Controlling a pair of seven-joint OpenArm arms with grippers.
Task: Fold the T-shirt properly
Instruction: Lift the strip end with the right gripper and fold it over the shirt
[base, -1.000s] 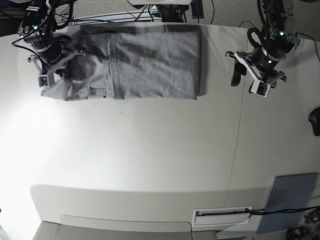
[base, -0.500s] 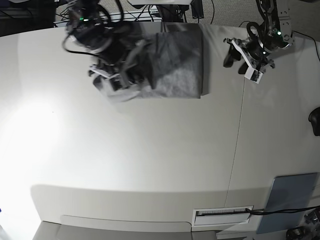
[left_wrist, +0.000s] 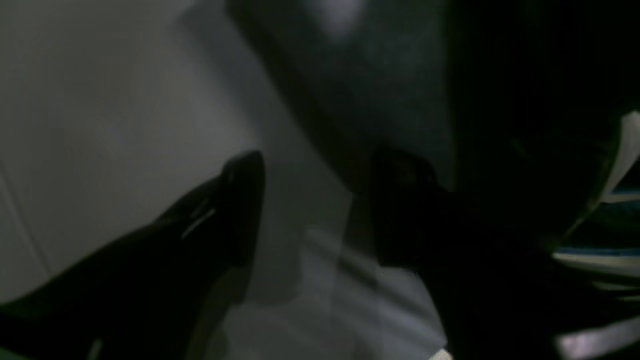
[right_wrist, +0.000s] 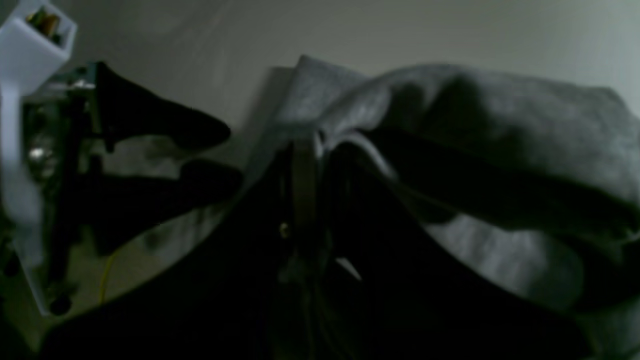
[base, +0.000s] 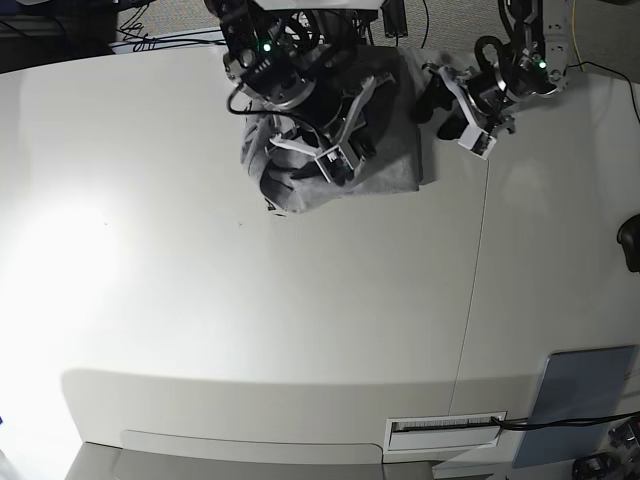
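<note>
Grey T-shirt (base: 385, 150) bunched at the desk's (base: 250, 320) far edge, right claw (base: 335, 165) over its middle, pinching a lifted fold of the cloth, left claw (base: 440, 105) just beside the shirt's edge, spread wide, holding nothing

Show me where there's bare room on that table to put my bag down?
The whole near half of the table is bare, from the T-shirt down to the front edge, and left of the seam. It is crowded along the far edge, around the shirt and both arms. The grey-blue pad takes the near right corner.
</note>
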